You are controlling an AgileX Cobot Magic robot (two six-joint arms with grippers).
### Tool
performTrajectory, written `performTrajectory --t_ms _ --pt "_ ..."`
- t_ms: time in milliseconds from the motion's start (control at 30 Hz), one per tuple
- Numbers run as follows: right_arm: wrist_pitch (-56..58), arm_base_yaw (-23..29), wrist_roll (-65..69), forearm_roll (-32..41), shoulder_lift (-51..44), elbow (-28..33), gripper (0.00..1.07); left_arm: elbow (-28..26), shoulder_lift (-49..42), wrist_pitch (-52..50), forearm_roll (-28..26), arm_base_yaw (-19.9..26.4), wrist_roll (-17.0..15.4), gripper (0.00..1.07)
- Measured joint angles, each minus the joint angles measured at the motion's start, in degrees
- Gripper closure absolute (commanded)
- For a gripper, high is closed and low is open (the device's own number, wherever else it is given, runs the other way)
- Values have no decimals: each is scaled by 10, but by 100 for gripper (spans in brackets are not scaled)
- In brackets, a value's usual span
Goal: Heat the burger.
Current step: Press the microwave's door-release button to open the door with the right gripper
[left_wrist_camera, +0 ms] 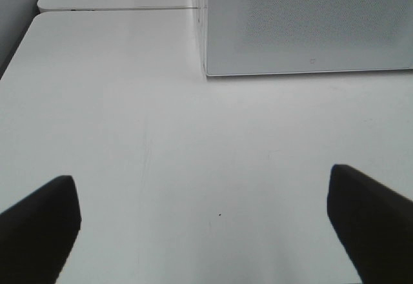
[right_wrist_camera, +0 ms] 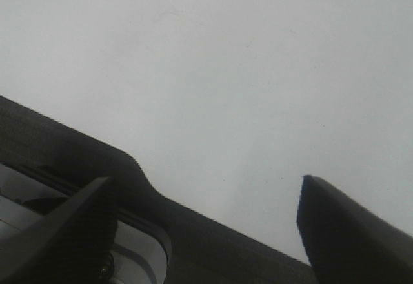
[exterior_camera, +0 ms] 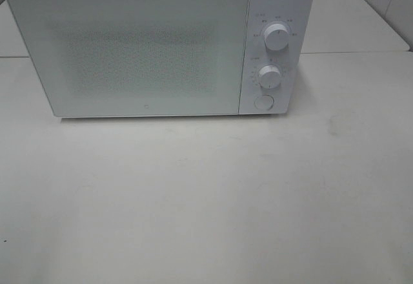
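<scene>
The burger is out of view in all three views. A white microwave [exterior_camera: 129,51] stands at the back of the white table [exterior_camera: 206,200] with its door shut. Neither arm shows in the exterior high view. In the left wrist view my left gripper [left_wrist_camera: 200,177] is open over bare tabletop, with nothing between its dark fingers [left_wrist_camera: 39,226], and the microwave's lower front corner [left_wrist_camera: 310,26] lies ahead of it. My right gripper [right_wrist_camera: 205,181] is also open and empty over the plain table surface [right_wrist_camera: 226,51].
The microwave's panel on the right carries two round knobs [exterior_camera: 277,36] [exterior_camera: 270,75] and a round button [exterior_camera: 263,102]. A second white tabletop [exterior_camera: 361,19] adjoins behind. A dark bar [right_wrist_camera: 64,148] crosses the right wrist view near the gripper.
</scene>
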Motion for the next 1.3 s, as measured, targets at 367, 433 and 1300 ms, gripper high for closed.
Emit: performTrajectory --t_ms 367,433,1300 --pt "-3 -84 -1 -6 -221 108 33 0 0 0 0 0 0 9" --pt "-9 -113 -1 -7 -254 116 33 0 0 0 0 0 0 9" --pt "-43 -281 -7 -10 -391 136 33 0 0 0 0 0 0 9"
